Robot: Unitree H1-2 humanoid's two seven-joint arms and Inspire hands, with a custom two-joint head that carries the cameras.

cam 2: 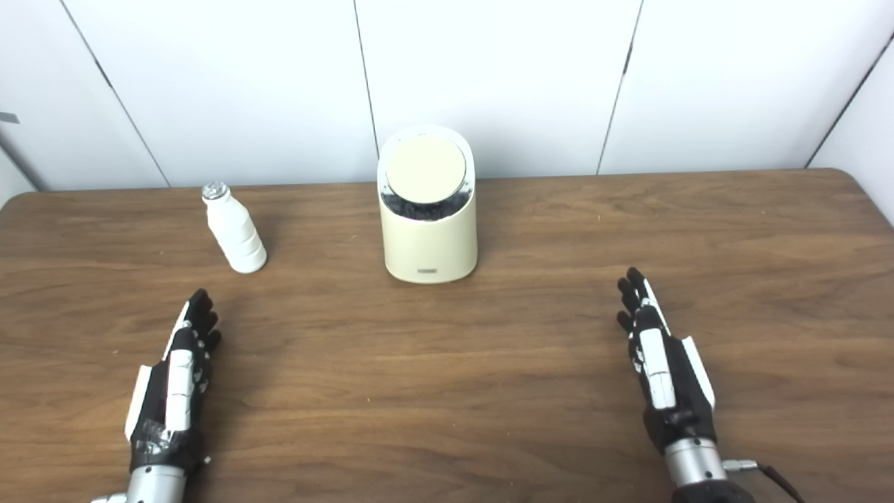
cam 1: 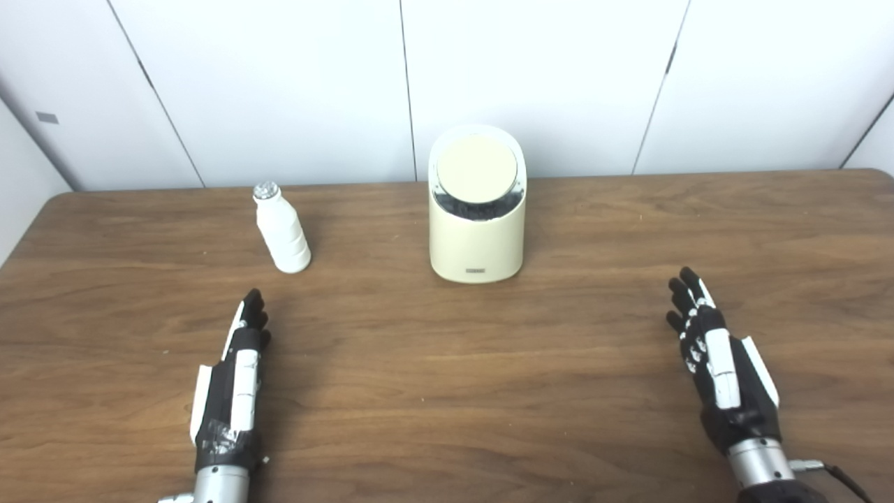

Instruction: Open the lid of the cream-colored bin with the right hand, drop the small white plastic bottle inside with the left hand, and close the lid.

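Lower left of the frame: left hand [cam 1: 234,381] flat above the brown wooden desk [cam 1: 447,391], fingers straight and pointing away, holding nothing. Lower right: right hand [cam 1: 719,363] likewise stretched out and empty, fingers slightly spread, black and white casing turned upward. Between the two, bare woodgrain. Farther up, left of centre: small white plastic bottle [cam 1: 281,229], upright with a slight lean in the picture, foil-like silvery cap on top, just beyond the left hand's fingertips yet clear of them. At centre, a little farther back: cream-colored bin [cam 1: 477,241], standing upright, well apart from both hands and beside the bottle with a gap between. On its slanted top, round lid [cam 1: 477,169] down, a dark band showing beneath the lid's lower edge. Behind the desk's far edge, across the upper frame: white wall panels [cam 1: 279,84] split by thin dark seams.
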